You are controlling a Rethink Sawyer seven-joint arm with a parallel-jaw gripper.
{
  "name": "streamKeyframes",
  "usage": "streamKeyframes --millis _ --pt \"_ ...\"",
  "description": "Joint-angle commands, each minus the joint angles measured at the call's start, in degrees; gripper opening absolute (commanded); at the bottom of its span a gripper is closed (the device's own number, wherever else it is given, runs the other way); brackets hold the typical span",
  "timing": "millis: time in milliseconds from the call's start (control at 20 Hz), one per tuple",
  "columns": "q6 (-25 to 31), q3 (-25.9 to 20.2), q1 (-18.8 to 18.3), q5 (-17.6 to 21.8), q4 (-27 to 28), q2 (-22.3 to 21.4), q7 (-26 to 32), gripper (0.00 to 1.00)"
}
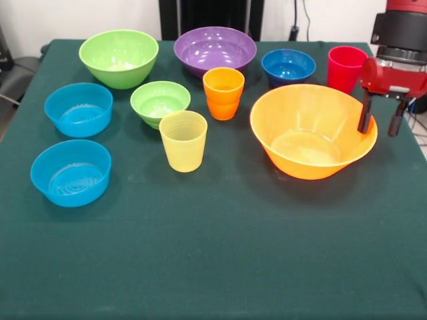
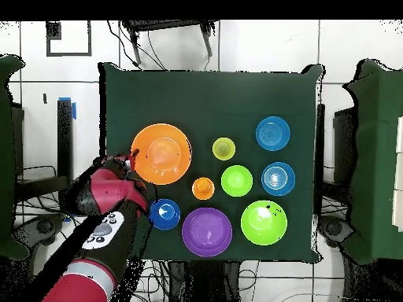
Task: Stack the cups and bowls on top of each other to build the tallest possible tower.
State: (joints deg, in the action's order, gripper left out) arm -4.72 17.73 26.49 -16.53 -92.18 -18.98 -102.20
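Observation:
My gripper is open, its two black fingers astride the right rim of the huge orange bowl, one inside and one outside. Just behind stand the red cup and the small dark blue bowl. The orange cup and yellow cup stand upright mid-table. The purple bowl, large green bowl, small green bowl and two light blue bowls lie to the left. Everything stands singly; no tower is in view. In the overhead view the arm hides the red cup.
The dark green table holds all the pieces clear of its near edge. The table's right edge runs close beside my gripper. A black chair stands off the far left corner.

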Motion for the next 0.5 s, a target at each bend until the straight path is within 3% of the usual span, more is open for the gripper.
streamKeyframes --millis 50,500 --pt "7.3 -1.2 1.6 -3.8 2.2 2.5 -10.4 1.00" --pt "7.2 2.4 4.3 -6.4 2.9 4.3 -10.7 1.00"
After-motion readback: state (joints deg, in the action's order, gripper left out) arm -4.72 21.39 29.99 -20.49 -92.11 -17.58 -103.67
